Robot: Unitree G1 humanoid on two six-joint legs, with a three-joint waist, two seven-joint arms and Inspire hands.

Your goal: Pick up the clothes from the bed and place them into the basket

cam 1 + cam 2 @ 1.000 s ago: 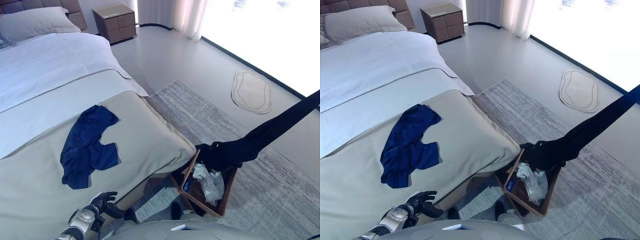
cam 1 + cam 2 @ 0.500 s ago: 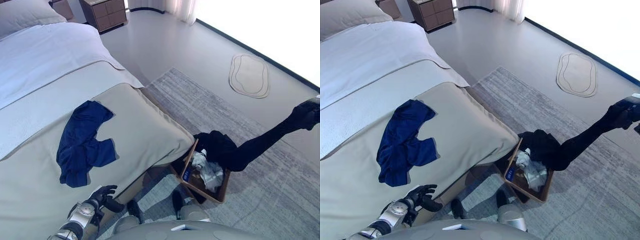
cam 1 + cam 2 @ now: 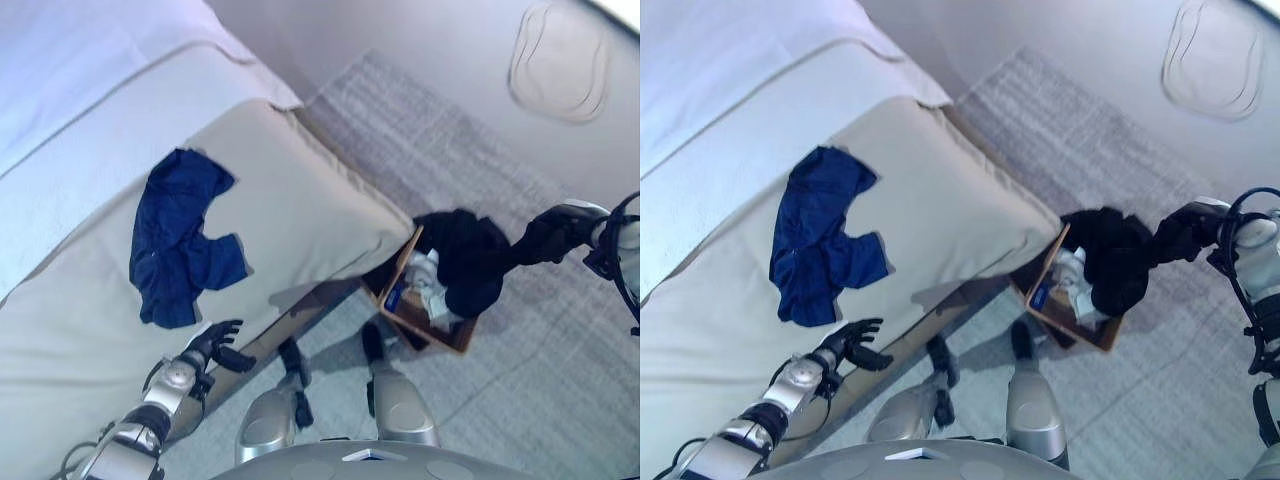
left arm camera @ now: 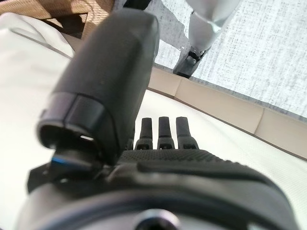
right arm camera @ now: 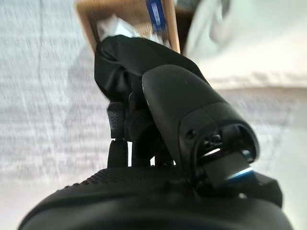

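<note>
A dark blue garment (image 3: 185,240) lies spread on the beige bed cover (image 3: 310,200). My right hand (image 3: 1178,236) is shut on a black garment (image 3: 465,255), which hangs bunched over the wooden basket (image 3: 403,278) on the floor at the bed's corner. White clothes (image 3: 432,287) lie inside the basket. In the right wrist view my fingers (image 5: 120,120) curl into the black cloth (image 5: 139,55) above the basket (image 5: 88,26). My left hand (image 3: 215,345) is open and empty at the bed's front edge, fingers (image 4: 160,132) straight.
A grey rug (image 3: 470,160) lies under the basket and to the right of the bed. An oval mat (image 3: 560,60) lies on the floor at the far right. A white sheet (image 3: 80,60) covers the far part of the bed.
The camera has tilted down. My right hand has come down a long way, in towards the basket, and the black garment, earlier stretched out long, now hangs bunched over the basket. The left hand has stayed put.
</note>
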